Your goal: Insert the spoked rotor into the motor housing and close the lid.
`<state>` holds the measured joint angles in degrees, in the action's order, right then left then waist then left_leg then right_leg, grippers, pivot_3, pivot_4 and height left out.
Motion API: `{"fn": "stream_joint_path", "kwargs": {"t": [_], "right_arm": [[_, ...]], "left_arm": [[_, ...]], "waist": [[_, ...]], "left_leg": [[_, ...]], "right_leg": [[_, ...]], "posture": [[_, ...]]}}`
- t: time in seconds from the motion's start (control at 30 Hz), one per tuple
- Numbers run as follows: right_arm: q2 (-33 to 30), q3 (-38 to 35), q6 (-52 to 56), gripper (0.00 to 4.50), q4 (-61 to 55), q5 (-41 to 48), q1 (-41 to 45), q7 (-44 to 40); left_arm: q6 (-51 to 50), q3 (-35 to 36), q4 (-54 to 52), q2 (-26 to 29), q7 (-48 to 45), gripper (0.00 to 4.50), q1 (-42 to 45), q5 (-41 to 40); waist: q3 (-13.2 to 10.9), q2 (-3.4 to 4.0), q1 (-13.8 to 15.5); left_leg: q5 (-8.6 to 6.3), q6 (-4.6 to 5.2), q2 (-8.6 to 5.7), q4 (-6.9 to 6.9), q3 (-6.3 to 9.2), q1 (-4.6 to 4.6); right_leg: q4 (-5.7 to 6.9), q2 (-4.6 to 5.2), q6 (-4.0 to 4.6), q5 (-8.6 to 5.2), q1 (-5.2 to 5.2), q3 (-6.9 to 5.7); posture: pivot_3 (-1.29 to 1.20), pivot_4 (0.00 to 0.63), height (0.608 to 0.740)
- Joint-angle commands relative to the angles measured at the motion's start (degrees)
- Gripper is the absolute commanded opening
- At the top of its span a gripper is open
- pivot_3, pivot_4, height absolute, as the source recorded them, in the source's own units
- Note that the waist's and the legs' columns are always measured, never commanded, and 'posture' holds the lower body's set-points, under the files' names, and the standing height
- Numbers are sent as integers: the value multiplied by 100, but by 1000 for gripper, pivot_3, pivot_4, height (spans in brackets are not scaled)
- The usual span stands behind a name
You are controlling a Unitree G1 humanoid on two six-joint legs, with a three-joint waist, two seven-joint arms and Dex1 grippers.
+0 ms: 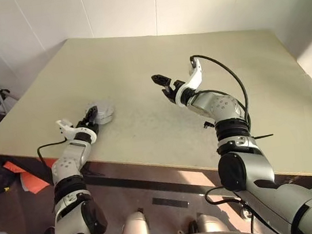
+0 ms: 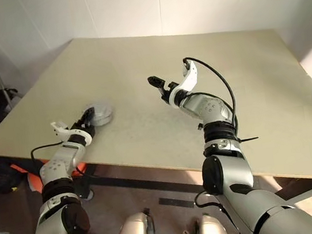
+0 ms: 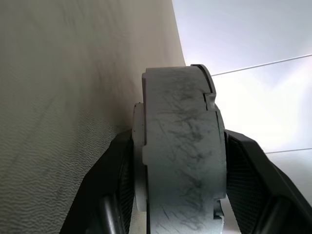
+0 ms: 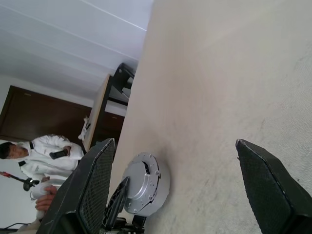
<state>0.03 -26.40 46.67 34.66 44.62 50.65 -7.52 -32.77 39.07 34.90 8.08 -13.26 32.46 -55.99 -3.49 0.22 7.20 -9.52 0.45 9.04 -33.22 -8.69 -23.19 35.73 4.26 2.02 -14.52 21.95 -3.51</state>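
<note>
Left gripper [image 1: 92,115] clamps the housing [image 1: 103,110], lid on; set it flat on the table [image 1: 136,56], then release; right gripper [image 1: 164,85] hangs open, well right of housing.

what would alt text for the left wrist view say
A round silver-grey motor housing, its side scuffed with fine scratches, sits clamped between the two black fingers of the left hand. A beige table stretches away behind it, with a pale wall beyond.
</note>
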Motion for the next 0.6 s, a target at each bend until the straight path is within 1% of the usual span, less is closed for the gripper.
{"fn": "stream_joint_path", "kwargs": {"t": [0.03, 0.1, 0.13, 0.27, 0.5, 0.6], "right_arm": [[-25, 5, -90, 4458, 16, 6, 172, -54], [-25, 10, -101, 4500, 68, -8, 178, -53], [-23, 14, -112, 4500, 105, -20, 189, -59], [-19, -21, -99, 4500, 282, -18, 266, -44], [-49, 28, -105, 4500, 583, -113, 373, -134], [-61, 297, -214, 4500, 429, -359, 321, -353]], "left_arm": [[341, 138, -113, 241, -126, 2327, 263, -23], [426, 183, -26, 361, -102, 2916, 291, 14], [487, 214, 40, 438, -36, 3114, 310, 53], [608, 311, 159, 660, 31, 4487, 325, 111], [719, 509, 218, 1136, -81, 4487, 313, 100], [753, 406, 58, 1204, -161, 4487, 270, 185]], "waist": [[-1, -3, -2], [-2, -6, -8], [-2, -7, -11], [-2, -8, -13], [-1, -8, -12], [-1, -8, -3]], "left_leg": [[0, 0, 0, 0, 0, 0], [0, 0, 1, 0, 0, 0], [0, 0, 1, 0, 0, 0], [0, -1, 1, 0, 0, 4], [4, -7, 2, 0, 0, 8], [5, -8, 2, 0, 0, 10]], "right_leg": [[0, 0, 0, 0, 0, 0], [0, -1, 0, 0, 1, 0], [0, -1, 0, 0, 1, 0], [2, -1, 1, 0, 0, 0], [5, -1, 5, 3, -1, 0], [5, -1, 6, 4, -3, 0]], "posture": [[0, 0, 740], [0, 0, 740], [0, 0, 740], [0, 0, 740], [0, 0, 740], [0, 0, 740]]}}
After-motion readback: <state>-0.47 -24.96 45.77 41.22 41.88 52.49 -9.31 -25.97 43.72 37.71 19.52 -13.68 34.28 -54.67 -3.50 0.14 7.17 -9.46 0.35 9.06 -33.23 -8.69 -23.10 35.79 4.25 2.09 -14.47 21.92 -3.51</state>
